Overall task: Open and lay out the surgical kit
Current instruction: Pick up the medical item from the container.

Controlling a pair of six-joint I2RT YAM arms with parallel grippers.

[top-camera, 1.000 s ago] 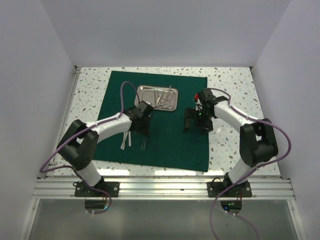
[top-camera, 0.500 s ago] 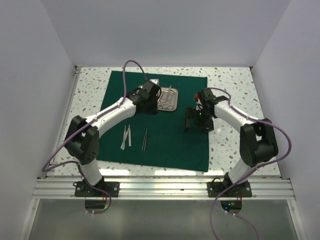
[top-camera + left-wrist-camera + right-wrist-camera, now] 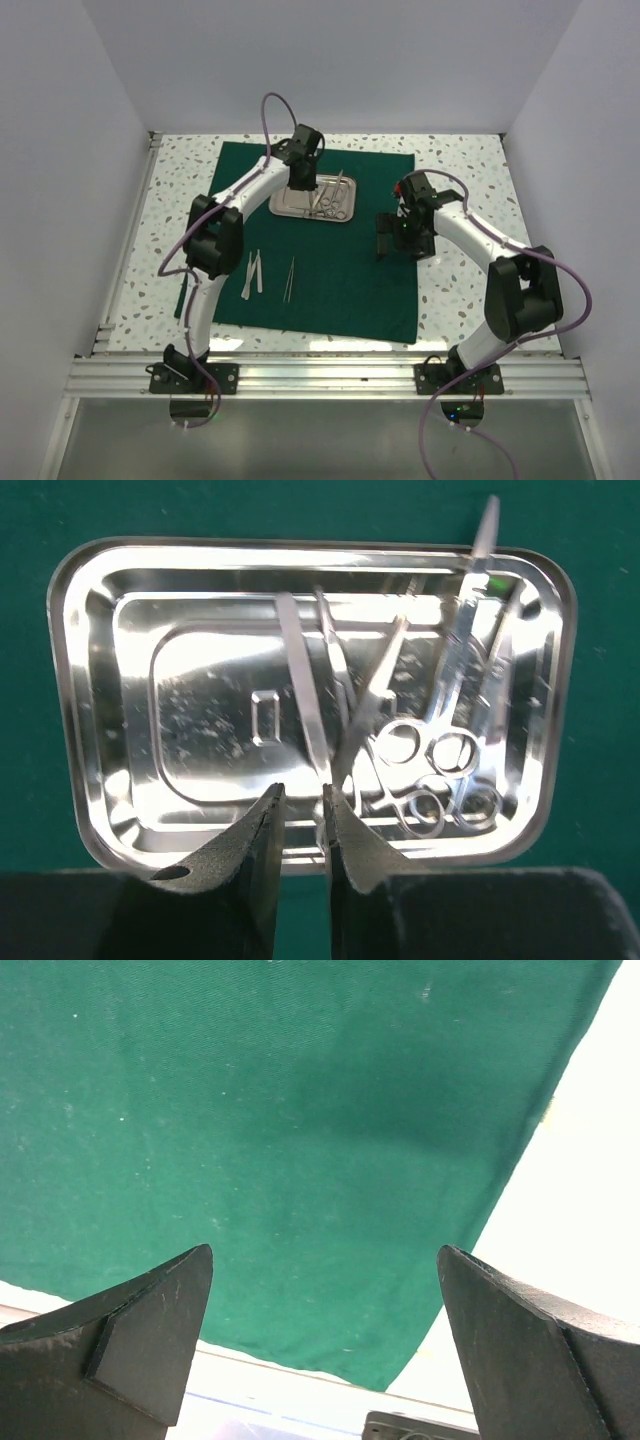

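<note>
My left pincer (image 3: 300, 805) has swung off the laid-out tweezers (image 3: 289, 278); now barely parted, empty, tray (image 3: 100, 680) directly beneath; I reckon the clamps (image 3: 432, 752) come next; right pincer (image 3: 325, 1260) gapes wide, empty.

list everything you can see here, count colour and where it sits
dark green cloth wrap: one, dark green, spread flat on the table
rectangular shiny steel tray: one, silver, on the cloth's far middle
thin instruments in the tray: several, silver, at least two ring-handled, one tip over the rim
thin instruments on the cloth: three, silver, near side of the tray
speckled table: one, white with dark flecks
left gripper: black, above the tray, jaws slightly apart, empty
right gripper: black, wide open, empty, over the cloth's right edge
</note>
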